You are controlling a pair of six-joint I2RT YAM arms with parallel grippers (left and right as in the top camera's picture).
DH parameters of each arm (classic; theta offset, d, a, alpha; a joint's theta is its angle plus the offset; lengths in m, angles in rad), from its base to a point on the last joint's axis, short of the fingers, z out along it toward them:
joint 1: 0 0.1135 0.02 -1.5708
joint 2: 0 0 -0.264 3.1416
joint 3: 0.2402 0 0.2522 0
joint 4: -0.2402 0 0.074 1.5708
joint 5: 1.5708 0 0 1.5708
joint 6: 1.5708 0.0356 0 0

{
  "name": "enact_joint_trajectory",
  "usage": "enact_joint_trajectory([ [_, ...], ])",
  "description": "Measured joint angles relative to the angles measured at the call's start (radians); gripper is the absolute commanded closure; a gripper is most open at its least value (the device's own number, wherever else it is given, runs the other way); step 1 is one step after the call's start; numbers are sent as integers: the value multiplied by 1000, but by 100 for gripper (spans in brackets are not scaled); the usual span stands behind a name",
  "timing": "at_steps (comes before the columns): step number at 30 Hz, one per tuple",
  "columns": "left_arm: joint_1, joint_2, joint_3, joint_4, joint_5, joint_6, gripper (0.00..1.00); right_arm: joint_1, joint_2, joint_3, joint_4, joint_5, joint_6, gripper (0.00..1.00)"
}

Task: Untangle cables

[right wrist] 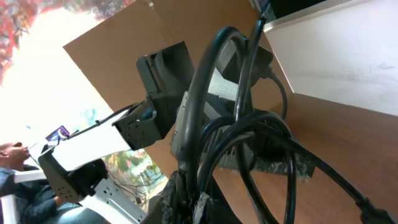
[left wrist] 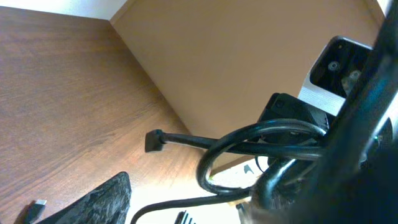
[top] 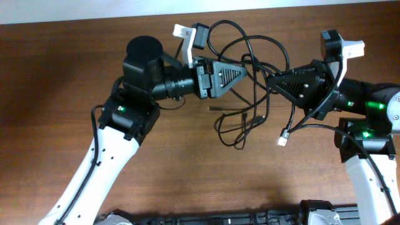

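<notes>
The cables (top: 253,119) are a tangle of thin black loops mid-table, between my two grippers. My right gripper (top: 270,80) comes in from the right and is shut on several strands; in the right wrist view the cables (right wrist: 249,137) fan up and out from its pinched jaws (right wrist: 196,199). My left gripper (top: 249,74) faces it from the left, open. In the left wrist view one cable loop (left wrist: 249,134) crosses the gap between its fingers (left wrist: 106,199), unclamped. A black plug end (left wrist: 153,140) sticks out to the left. A white plug (top: 282,140) dangles at lower right.
The wooden table (top: 62,75) stretches bare to the left and along the front. Its far edge meets a white wall (top: 94,9). A loose cable end (top: 215,107) lies just below the left gripper. A dark rail (top: 250,219) runs along the near edge.
</notes>
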Motion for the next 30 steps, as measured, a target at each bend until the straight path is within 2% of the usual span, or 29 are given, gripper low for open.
enact_joint_trajectory([
  [5, -38, 0, 0, 0, -41, -6, 38, 0, 0, 0, 10, 7, 46, 96],
  [8, -60, 1, 0, 0, -74, -13, 50, 0, 0, 0, 34, 11, 83, 96],
  [11, -78, 1, 0, 11, -102, -25, 57, 0, 0, 0, 55, 14, 117, 96],
  [12, -82, 1, 0, 17, -111, -26, 61, 0, 0, 0, 58, 14, 123, 96],
  [15, -99, 1, 0, 33, -126, -26, 92, 0, 0, 0, 58, 14, 137, 96],
  [16, -103, 1, 0, 34, -128, -29, 99, 0, 0, 0, 58, 14, 140, 96],
  [26, -105, 2, 0, 44, -140, -32, 100, 0, 2, 0, 59, 6, 144, 95],
  [28, -105, 2, 0, 35, -149, -32, 100, 0, 2, 0, 59, 1, 140, 75],
  [29, -104, 2, 0, 27, -152, -32, 100, 0, 4, 0, 59, -8, 127, 49],
  [30, -103, 2, 0, 14, -161, -32, 100, 0, 6, 0, 62, -17, 116, 1],
])
